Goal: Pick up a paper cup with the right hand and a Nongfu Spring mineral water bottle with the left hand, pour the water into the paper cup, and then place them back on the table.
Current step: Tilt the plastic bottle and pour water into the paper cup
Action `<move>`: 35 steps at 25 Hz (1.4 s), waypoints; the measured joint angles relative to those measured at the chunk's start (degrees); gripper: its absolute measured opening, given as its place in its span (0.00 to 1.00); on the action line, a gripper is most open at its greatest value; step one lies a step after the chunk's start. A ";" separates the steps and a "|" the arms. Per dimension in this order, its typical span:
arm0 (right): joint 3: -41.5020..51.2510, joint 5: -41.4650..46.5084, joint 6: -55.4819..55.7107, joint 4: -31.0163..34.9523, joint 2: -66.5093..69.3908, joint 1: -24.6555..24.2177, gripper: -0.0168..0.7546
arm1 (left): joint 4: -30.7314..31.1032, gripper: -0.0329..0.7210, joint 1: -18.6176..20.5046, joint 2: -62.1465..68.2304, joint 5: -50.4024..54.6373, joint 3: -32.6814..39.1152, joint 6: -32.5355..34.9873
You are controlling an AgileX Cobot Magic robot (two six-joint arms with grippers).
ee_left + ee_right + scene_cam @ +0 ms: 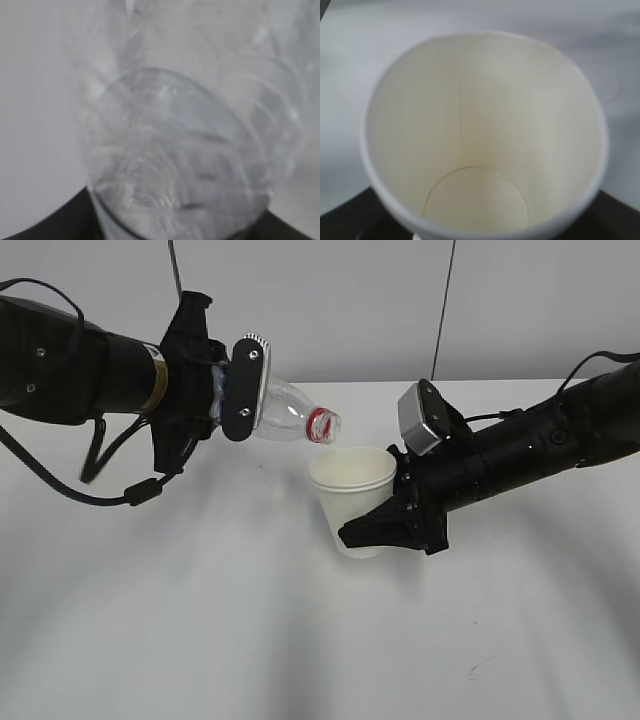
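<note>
Both pickups are done: the left gripper [235,390] clamps the tipped Nongfu Spring bottle [285,415], its mouth just above the paper cup [355,495] pinched by the right gripper [385,530] over the surface [200,620], so pouring is underway or imminent, with setting down left.

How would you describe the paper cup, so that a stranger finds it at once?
Look above the middle of the white table. The right hand holds the paper cup there, just under the tilted bottle. It is white, tapered and open, unlike the clear bottle.
</note>
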 joint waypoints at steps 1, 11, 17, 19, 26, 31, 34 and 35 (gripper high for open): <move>0.00 -0.23 0.00 0.00 0.00 0.00 0.65 | 0.11 0.49 0.00 0.00 0.16 0.00 0.00; 0.00 -0.75 0.10 -0.24 0.00 0.00 0.65 | 0.24 0.49 -1.59 0.00 1.67 0.00 0.06; 0.00 -0.86 0.05 -0.34 0.00 0.00 0.65 | 0.90 0.49 -2.85 0.00 3.38 0.00 0.06; 0.00 -0.95 0.05 -0.34 0.00 0.00 0.65 | 1.10 0.49 -2.85 0.00 3.99 0.00 0.06; 0.00 -0.97 0.05 -0.34 0.00 0.00 0.65 | 3.14 0.48 -2.85 0.00 4.11 0.00 0.17; 0.00 -1.07 0.05 -0.37 0.00 0.00 0.65 | 3.90 0.48 -2.85 0.00 4.17 -0.02 0.17; 0.00 -1.07 0.05 -0.37 0.00 0.00 0.65 | 4.61 0.48 -2.85 0.00 4.17 -0.02 0.17; 0.00 -1.07 0.05 -0.37 0.00 0.00 0.65 | 4.86 0.48 -2.85 0.00 4.17 -0.07 0.17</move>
